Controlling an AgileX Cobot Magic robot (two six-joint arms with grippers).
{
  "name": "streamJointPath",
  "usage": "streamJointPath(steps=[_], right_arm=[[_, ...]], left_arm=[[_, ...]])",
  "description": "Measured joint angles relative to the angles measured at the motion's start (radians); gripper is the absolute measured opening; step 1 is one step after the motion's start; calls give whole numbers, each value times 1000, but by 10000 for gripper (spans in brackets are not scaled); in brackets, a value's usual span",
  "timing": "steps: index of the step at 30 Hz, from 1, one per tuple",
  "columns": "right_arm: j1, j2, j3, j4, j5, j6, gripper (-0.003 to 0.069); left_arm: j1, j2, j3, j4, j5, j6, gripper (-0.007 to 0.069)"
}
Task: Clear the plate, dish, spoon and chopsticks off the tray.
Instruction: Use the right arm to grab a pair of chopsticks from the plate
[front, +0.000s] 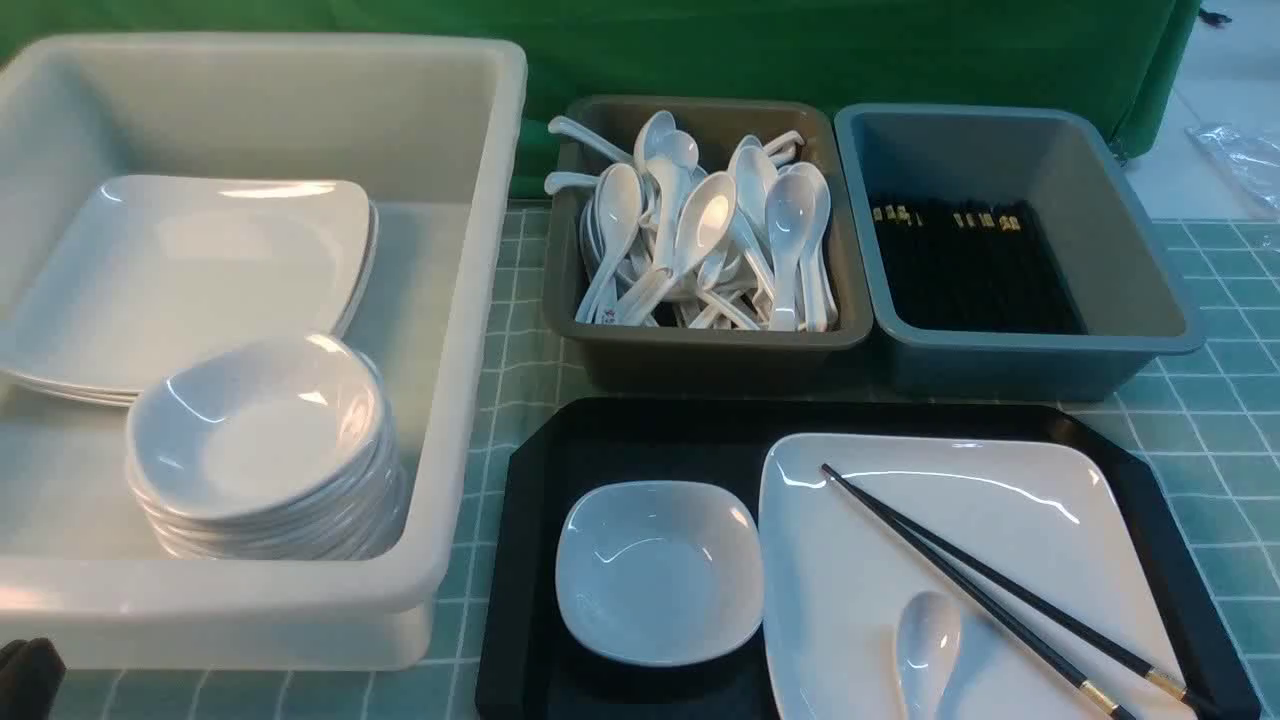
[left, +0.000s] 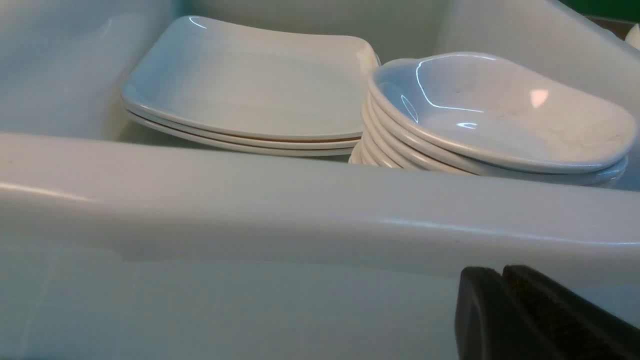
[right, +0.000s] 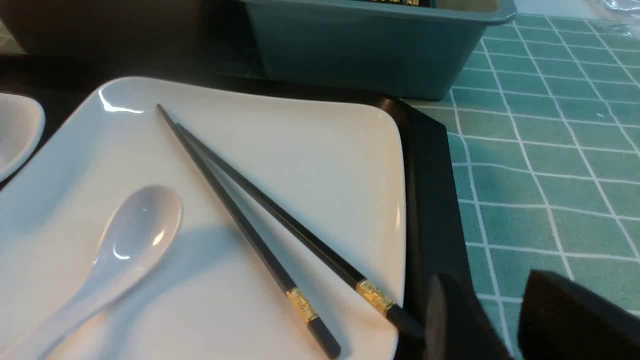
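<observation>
Green checked tablecloth (front: 1220, 420) covers the table in the front view, with a green backdrop behind. The black tray (front: 640, 440) sits nearest me. On it the dish (front: 655, 570) lies to the left and the plate (front: 1000, 500) to the right, their edges just beside each other. The chopsticks (front: 960, 580) lie slantwise across the plate, and the spoon (front: 925, 640) rests on the plate near them. A white bin (front: 470, 300) on the left holds stacked plates and stacked dishes. Behind the tray stand a brown bin (front: 700, 345) full of spoons and a blue-grey bin (front: 1140, 300) of chopsticks.

From my left wrist, my left gripper (left: 500, 275) is pressed closed and empty, just outside the white bin's rim.

From my right wrist, my right gripper (right: 505, 310) stands partly parted with nothing between its fingers, over the tray's edge just beside the chopsticks' gold-banded ends.
</observation>
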Motion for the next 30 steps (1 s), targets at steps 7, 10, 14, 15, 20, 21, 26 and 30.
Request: streamJointPath(steps=[7,10,14,15,20,21,26,30], right_arm=[[0,0,0,0,0,0,242],[0,0,0,0,0,0,242],[0,0,0,0,0,0,242],[0,0,0,0,0,0,242],[0,0,0,0,0,0,242],[0,0,0,0,0,0,242],[0,0,0,0,0,0,242],[0,0,0,0,0,-1,242]], left_arm=[[0,0,0,0,0,0,17],[0,0,0,0,0,0,17],[0,0,0,0,0,0,17],[0,0,0,0,0,0,17],[0,0,0,0,0,0,17],[0,0,0,0,-1,-1,17],[0,0,0,-104,-87,-47,17],[0,0,0,-326,-230,-128,17]])
